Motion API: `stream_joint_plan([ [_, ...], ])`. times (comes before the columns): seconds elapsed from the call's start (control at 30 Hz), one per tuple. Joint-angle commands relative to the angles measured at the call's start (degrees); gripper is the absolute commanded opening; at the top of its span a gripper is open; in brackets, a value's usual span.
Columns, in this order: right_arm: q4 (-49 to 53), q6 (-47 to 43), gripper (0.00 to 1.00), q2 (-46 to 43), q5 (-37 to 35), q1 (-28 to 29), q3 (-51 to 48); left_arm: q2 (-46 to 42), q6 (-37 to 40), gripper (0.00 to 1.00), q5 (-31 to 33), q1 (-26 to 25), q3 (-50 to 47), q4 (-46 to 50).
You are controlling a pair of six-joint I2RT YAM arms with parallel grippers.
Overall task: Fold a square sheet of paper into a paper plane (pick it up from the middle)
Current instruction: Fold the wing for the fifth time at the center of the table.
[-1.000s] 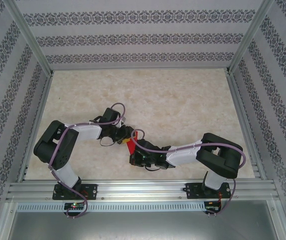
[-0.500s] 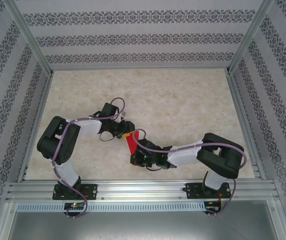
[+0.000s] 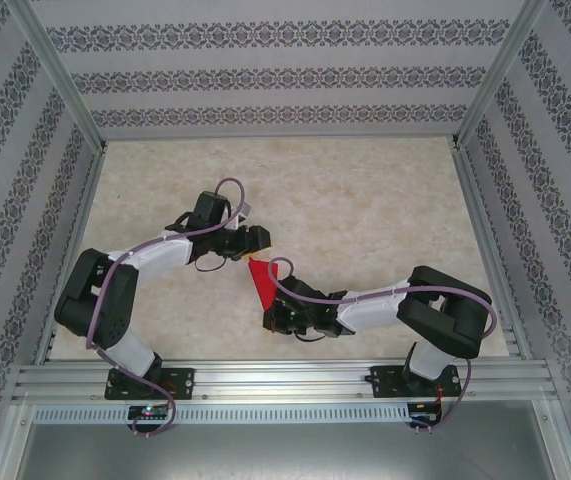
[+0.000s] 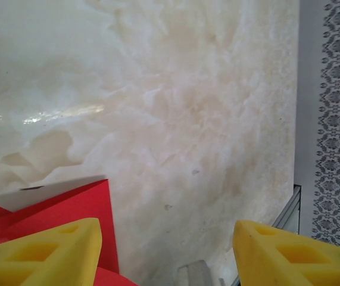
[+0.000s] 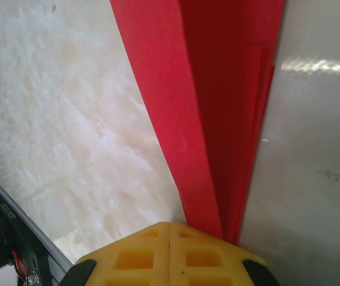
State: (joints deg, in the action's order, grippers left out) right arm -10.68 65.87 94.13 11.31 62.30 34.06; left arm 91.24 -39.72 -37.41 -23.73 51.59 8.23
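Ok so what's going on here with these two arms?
They are folding a red paper into a plane on the table. The right gripper is shut on one end of the paper, already folded into long narrow layers. The left gripper is open by the other end, not holding it.

Arms: two are reaching over the one tabletop, a left arm and a right arm.
Grippers: two are showing, the left gripper and the right gripper.
Paper: one folded red paper is showing.
Cables: two are running, a left purple cable and a right purple cable.
Walls: three patterned walls are standing around.
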Motion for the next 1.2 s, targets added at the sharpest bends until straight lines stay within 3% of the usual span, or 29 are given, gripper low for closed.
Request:
stream_joint_plan([
  [0.0,11.18,-2.13,0.0,2.2,0.05,-1.01,-2.03,-3.45,2.47,0.58,0.43,0.39,-1.34,2.67],
  [0.17,11.55,-2.85,0.0,2.95,0.64,-1.48,-1.11,-4.57,2.97,0.52,-1.95,-0.78,-4.49,1.37],
  [0.53,11.32,-3.02,0.0,3.7,1.21,-1.78,-0.4,3.83,2.71,0.48,-1.82,-2.63,-4.75,-4.95],
  [0.93,14.22,-3.91,0.0,3.17,2.92,-1.77,0.39,11.31,6.94,0.46,7.59,-2.32,-0.49,-1.28],
  [1.17,15.94,-4.45,0.0,2.31,3.78,-1.75,-0.11,11.85,7.92,0.46,8.49,-0.69,1.38,-0.05],
])
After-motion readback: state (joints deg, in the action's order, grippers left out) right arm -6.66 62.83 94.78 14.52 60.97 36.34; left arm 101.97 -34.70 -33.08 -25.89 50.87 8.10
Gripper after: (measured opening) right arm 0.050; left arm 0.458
